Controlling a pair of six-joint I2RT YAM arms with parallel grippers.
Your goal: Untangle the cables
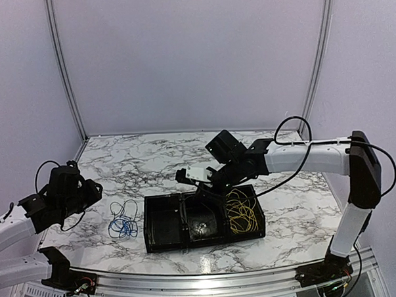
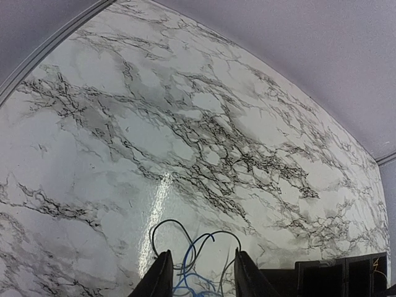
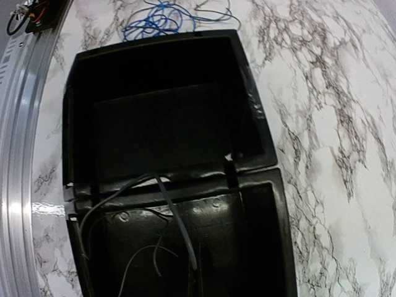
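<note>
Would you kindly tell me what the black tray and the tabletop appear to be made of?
Black tray: probably thin moulded plastic, semi-matte; rounded corners and soft highlights along its rim suggest it. Tabletop: marble-patterned and glossy, mirroring a light streak; whether real stone or a printed laminate, the look leaves open.

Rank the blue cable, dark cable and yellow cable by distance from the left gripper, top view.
From the left gripper:
1. blue cable: on the table, left of the tray.
2. dark cable: in the tray's middle compartment.
3. yellow cable: in the tray's right compartment.
</note>
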